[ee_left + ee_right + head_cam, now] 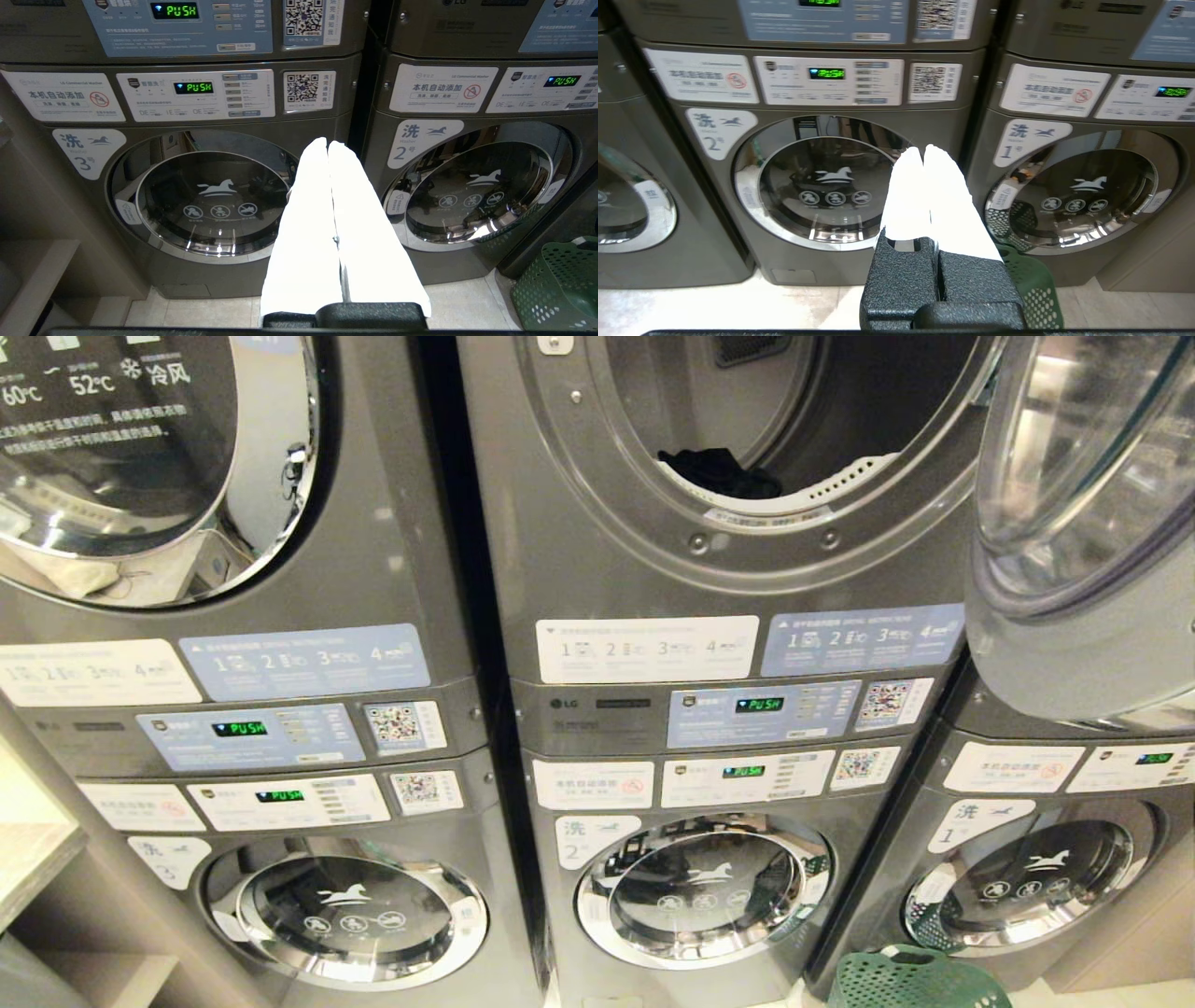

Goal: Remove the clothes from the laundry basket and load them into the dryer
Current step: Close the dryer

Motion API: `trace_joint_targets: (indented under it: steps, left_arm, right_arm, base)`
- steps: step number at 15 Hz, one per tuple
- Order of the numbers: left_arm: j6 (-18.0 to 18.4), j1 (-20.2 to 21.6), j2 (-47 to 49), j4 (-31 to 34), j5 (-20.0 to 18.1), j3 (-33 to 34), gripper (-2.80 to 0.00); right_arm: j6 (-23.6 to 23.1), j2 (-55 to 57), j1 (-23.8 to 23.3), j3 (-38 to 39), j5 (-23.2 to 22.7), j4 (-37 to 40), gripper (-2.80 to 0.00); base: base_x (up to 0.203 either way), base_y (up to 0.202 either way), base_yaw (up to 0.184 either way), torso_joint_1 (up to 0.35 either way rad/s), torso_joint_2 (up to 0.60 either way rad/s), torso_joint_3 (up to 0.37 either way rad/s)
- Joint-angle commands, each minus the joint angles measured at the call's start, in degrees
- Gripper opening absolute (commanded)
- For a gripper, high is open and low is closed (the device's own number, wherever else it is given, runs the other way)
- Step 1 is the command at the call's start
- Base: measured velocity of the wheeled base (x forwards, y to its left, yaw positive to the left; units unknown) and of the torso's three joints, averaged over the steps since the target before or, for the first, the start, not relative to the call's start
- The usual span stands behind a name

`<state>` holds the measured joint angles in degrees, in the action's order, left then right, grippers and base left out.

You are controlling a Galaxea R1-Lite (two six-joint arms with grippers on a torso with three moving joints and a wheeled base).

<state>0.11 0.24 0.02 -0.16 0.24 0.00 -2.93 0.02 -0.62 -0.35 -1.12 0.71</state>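
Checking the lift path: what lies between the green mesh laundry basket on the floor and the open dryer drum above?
In the head view, only the closed number 2 washer door and control panels separate basket from drum.

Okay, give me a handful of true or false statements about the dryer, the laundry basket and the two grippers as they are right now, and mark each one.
1. The middle upper dryer has its door swung open. True.
2. The dryer drum is empty. False: a dark garment lies at the drum's front edge.
3. The green laundry basket stands on the floor at lower right in the head view. True.
4. The left gripper holds a shirt. False: its jaws are shut on nothing.
5. The right gripper has its jaws wide open. False: they are shut, holding nothing.
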Motion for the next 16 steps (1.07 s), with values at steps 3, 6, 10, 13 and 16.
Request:
trace_joint_targets:
  steps: [3,6,10,13,16]
  left_arm:
    - [-0.02,0.02,-0.02,-0.02,0.02,0.0,-2.8]
    - [-0.02,0.02,-0.02,-0.02,0.02,0.0,-2.8]
    - [-0.02,0.02,-0.02,-0.02,0.02,0.0,-2.8]
    - [0.07,0.02,-0.02,-0.02,0.02,0.0,-2.8]
    - [0.03,0.02,-0.02,-0.02,0.02,0.0,-2.8]
  right_arm:
    - [-0.58,-0.02,0.01,0.09,-0.29,-0.09,-2.8]
    - [-3.59,-0.02,-0.02,-0.72,-0.07,-1.01,-2.8]
    - [-7.75,0.55,-0.06,-10.83,1.01,-2.6,-2.8]
    - [-7.9,10.4,-0.1,-24.43,1.85,-2.63,-2.8]
    - [-8.04,23.01,-0.43,-36.45,3.23,-7.83,-2.8]
  base:
    - [0.0,0.193,-0.004,0.001,0.0,-0.002]
    - [0.0,0.145,0.0,0.001,0.0,0.002]
    - [0.0,0.0,0.0,0.0,0.0,0.0]
    - [0.0,0.0,0.0,0.0,0.0,0.0]
    - [0.0,0.0,0.0,0.0,0.0,0.0]
